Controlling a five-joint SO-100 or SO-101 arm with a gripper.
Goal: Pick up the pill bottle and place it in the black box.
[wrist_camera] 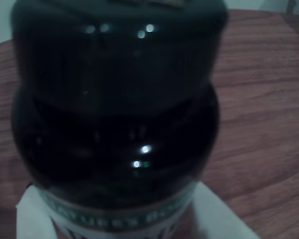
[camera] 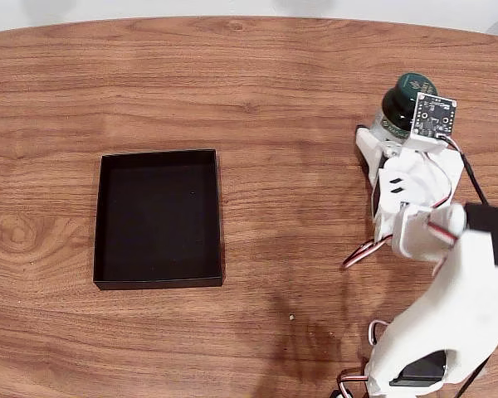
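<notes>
The pill bottle [camera: 405, 98] is at the far right of the wooden table in the fixed view, dark with a green leaf-logo cap and a label band below. My gripper [camera: 387, 137] surrounds its lower body, one white finger [camera: 368, 149] pressed against its left side; the other is hidden under the wrist camera board. Up close in the wrist view, the dark bottle [wrist_camera: 114, 109] takes up most of the picture, with white fingers [wrist_camera: 32, 214] against its label at the bottom. The black box [camera: 158, 217], a shallow square tray, lies empty far to the left.
The white arm [camera: 448, 307] comes in from the lower right corner with red and white wires [camera: 361, 253] looping at its left. Bare wooden table [camera: 290, 166] stretches between the bottle and the box. The table's far edge [camera: 232, 21] runs close behind the bottle.
</notes>
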